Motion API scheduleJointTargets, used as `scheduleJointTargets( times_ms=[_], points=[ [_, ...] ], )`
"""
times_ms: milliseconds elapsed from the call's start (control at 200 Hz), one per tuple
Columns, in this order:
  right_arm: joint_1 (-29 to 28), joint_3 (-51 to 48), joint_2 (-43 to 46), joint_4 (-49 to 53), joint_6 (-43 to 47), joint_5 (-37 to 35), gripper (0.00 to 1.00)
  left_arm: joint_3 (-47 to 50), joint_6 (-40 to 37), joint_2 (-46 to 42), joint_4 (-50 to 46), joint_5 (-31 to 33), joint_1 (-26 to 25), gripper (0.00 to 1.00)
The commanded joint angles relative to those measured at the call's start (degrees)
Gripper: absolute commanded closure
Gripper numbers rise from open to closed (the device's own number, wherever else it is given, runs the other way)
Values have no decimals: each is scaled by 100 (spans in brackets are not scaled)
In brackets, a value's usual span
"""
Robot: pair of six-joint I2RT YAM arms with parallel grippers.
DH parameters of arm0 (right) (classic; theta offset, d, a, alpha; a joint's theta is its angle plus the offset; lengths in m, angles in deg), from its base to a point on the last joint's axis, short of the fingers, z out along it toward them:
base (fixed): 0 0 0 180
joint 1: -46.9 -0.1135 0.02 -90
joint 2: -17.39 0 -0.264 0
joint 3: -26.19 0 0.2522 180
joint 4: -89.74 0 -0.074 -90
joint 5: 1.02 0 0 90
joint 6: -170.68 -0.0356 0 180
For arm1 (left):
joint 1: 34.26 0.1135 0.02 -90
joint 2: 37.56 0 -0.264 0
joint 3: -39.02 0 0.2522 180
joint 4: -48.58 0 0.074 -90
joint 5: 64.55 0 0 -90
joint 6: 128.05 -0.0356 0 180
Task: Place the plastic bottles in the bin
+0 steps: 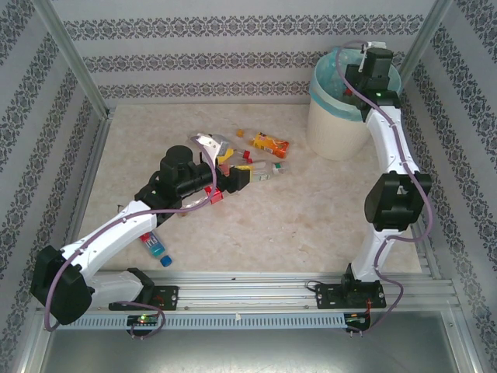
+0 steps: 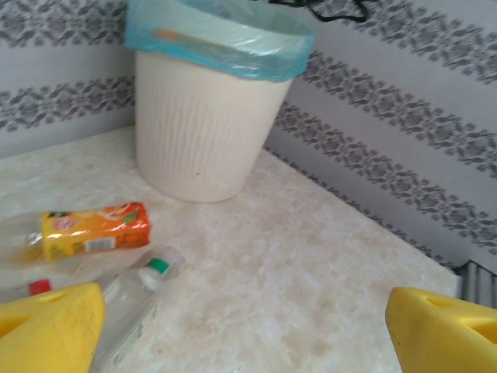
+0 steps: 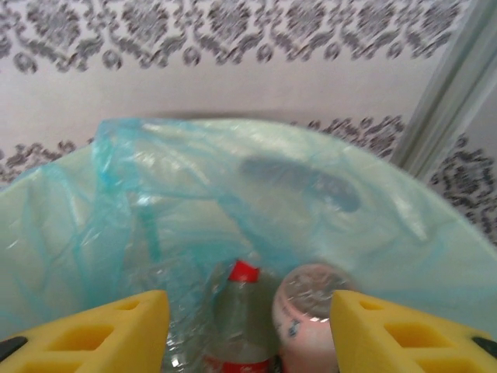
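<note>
Left claw: wide open, empty, over plastic bottles, middle of surface.
Right claw: partly open, holding nothing, above bin, far right.
In bin: red-capped bottle, pink bottle.
Orange-labelled bottle: print unreadable.

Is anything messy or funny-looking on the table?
Yes. The plastic bottles lie tipped over in a jumbled heap in the middle of the table instead of standing. One blue-capped bottle lies off on its own beside the left arm. Nothing looks spilled, and the bin stands upright.
</note>
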Motion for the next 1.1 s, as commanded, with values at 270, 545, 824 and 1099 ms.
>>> scheduleJointTargets(
  times_ms=[270,545,824,1099],
  points=[
    [-526,408,791,178,-396,522,42,-1324,1045,-507,-4636,3339,33,6],
    [-2017,-638,2021,-555,285,52,40,-1407,3231,-684,-7539,3471,976,11],
    [-3091,-2119,2499,-1267,-77,132,38,-675,3943,-639,-8018,2719,2241,0],
    [-3187,-2749,2666,-1424,-542,555,38,420,4134,-511,-7386,2026,2847,0]
  ],
)
